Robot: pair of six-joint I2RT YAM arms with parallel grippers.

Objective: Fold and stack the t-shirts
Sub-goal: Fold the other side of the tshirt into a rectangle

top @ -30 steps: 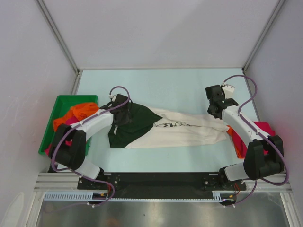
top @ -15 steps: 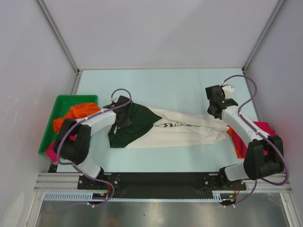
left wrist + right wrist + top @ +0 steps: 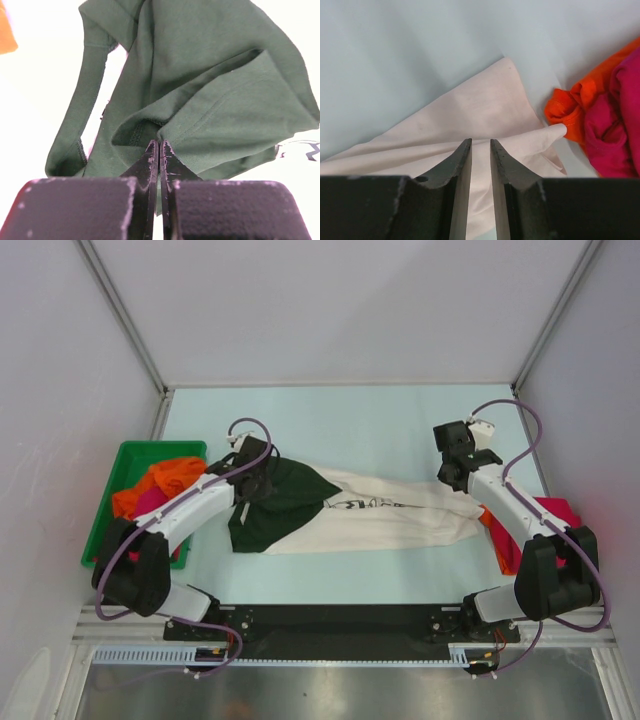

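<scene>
Our left gripper (image 3: 159, 144) is pinched tight on the dark green sleeve (image 3: 215, 100) of the cream cotton t-shirt (image 3: 400, 525) lying on the pale blue table (image 3: 340, 420) — we should lift slowly, drawing the sleeve inward. Our right gripper (image 3: 480, 142) hovers slightly parted over the hem (image 3: 485, 105), empty.

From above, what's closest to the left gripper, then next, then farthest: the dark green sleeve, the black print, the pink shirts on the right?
1. The dark green sleeve, pinched in the left gripper.
2. The black print, in the middle.
3. The pink shirts, far right edge.
</scene>
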